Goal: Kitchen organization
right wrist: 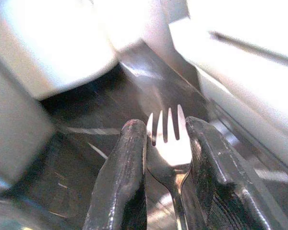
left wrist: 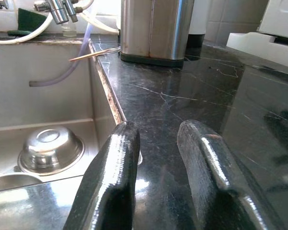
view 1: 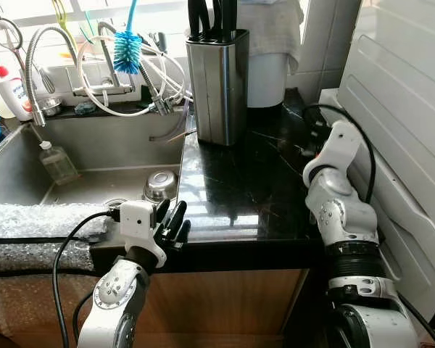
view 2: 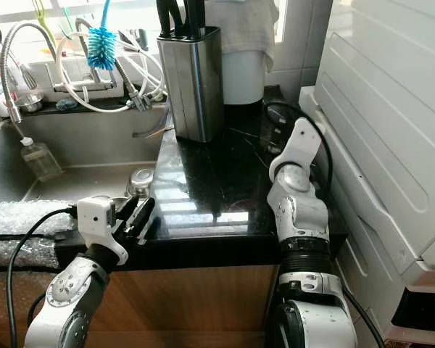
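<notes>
The fork (right wrist: 169, 139) is sitting between the right gripper (right wrist: 167, 143) fingers, tines pointing forward, above the black counter (view 1: 254, 181) near the white appliance (view 1: 406, 109) — pinched at the neck, by the look of it. It is stiff, light, slick metal, likely to pivot; a grip lower on the handle would probably hold steadier. The left gripper (left wrist: 158, 158) is resting at the counter's front edge, fingers spread and empty. The knife block (view 1: 217, 83) is holding dark-handled knives — the sink (view 1: 22, 174) is holding a steel bowl (left wrist: 50, 148) and a bottle (view 1: 56, 161).
</notes>
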